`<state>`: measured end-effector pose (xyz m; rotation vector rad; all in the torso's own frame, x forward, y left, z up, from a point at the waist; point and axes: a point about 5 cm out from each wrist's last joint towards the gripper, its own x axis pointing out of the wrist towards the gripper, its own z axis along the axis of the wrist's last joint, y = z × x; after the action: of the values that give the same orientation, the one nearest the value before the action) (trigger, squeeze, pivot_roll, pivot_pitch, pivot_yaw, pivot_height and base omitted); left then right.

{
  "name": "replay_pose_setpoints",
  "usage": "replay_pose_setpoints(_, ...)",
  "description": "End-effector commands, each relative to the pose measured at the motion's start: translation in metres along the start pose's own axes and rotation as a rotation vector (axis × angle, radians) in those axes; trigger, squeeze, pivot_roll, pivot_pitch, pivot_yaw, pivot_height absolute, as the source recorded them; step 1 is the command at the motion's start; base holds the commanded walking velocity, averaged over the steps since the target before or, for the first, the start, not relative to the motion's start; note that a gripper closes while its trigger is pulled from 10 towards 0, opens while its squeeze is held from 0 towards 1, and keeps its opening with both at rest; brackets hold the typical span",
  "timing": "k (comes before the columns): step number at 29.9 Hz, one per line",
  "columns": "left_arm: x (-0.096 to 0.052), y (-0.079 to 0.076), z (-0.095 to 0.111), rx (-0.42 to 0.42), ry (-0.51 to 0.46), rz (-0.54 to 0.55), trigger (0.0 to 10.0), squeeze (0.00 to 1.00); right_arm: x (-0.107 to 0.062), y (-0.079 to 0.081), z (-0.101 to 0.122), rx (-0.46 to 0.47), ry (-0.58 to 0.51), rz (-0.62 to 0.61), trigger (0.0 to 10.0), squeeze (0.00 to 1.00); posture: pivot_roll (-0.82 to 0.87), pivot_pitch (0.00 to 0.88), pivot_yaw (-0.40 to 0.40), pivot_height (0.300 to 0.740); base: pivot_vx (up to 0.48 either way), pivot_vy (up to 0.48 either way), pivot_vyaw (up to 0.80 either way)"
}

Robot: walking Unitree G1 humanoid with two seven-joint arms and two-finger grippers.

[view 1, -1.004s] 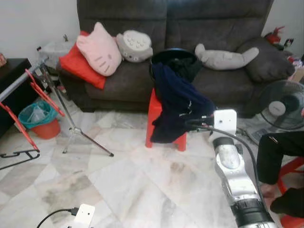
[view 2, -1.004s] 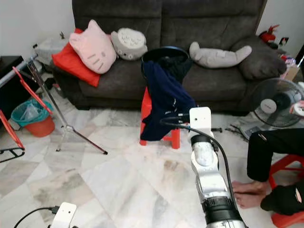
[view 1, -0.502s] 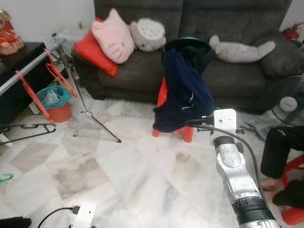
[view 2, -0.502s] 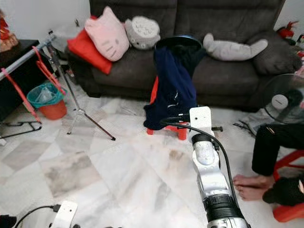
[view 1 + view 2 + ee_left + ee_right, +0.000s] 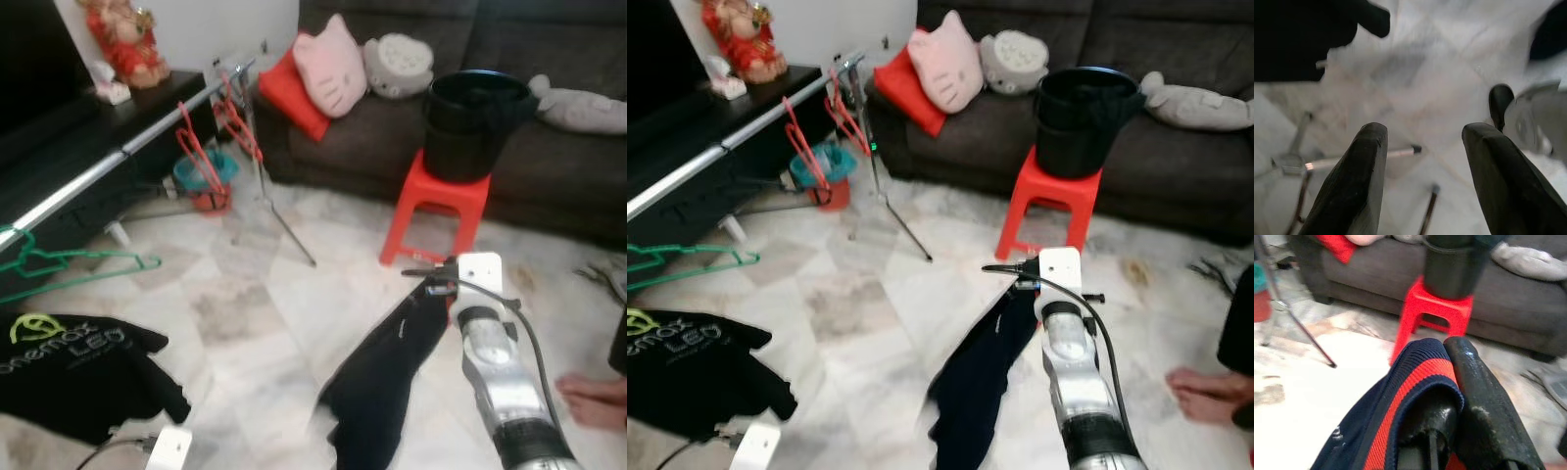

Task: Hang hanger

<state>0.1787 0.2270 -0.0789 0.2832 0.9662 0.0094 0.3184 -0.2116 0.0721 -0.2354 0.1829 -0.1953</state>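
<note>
Marble floor, rail (image 5: pixel 147 137) w/ red hangers (image 5: pixel 191 147). Right gripper (image 5: pixel 1442 382) jaws pinched navy garment (image 5: pixel 387 377); left gripper (image 5: pixel 1425 161) spread, empty. Best keep cloth off floor.

- The navy garment (image 5: pixel 387 377) runs off the bottom edge, its lower end blurred.
- The right gripper (image 5: pixel 1447 382) is half buried in the garment's striped collar.
- A person's foot (image 5: pixel 1205 392) is cut by the right edge.
- The black T-shirt (image 5: pixel 69 367) is cropped at the left.
</note>
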Motion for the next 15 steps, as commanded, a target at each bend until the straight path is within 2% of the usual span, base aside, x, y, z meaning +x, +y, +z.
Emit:
replay_pose_setpoints(1,0.0,-0.005,-0.001,-0.006,0.008,-0.015,10.0,0.0,-0.002,-0.016,-0.014,0.028,0.038,-0.048,10.0,0.0,-0.12,0.0,0.046,0.74,0.0,0.0,0.0)
replay_pose_setpoints(2,0.0,-0.005,-0.002,-0.007,0.012,-0.015,10.0,0.0,-0.007,-0.022,-0.037,0.064,0.129,-0.059,10.0,0.0,-0.12,0.0,0.046,0.74,0.0,0.0,0.0)
replay_pose_setpoints(5,0.0,-0.005,-0.002,-0.007,0.013,-0.015,10.0,0.0,-0.024,-0.03,-0.079,0.126,0.31,-0.079,10.0,0.0,-0.12,0.0,0.045,0.74,0.0,0.0,0.0)
replay_pose_setpoints(8,0.0,-0.005,-0.001,-0.008,0.013,-0.013,10.0,0.0,-0.035,-0.032,-0.099,0.112,0.398,-0.078,10.0,0.0,-0.12,0.0,0.044,0.74,0.0,0.0,0.0)
replay_pose_setpoints(9,0.0,-0.005,-0.001,-0.005,0.015,-0.012,10.0,0.0,-0.045,-0.031,-0.114,0.1,0.466,-0.068,10.0,0.0,-0.12,0.0,0.048,0.74,0.0,0.0,0.0)
replay_pose_setpoints(15,0.0,-0.004,0.0,0.005,0.016,-0.012,10.0,0.0,-0.054,-0.025,-0.127,0.086,0.529,-0.02,10.0,0.0,-0.11,0.0,0.052,0.74,0.0,0.0,0.0)
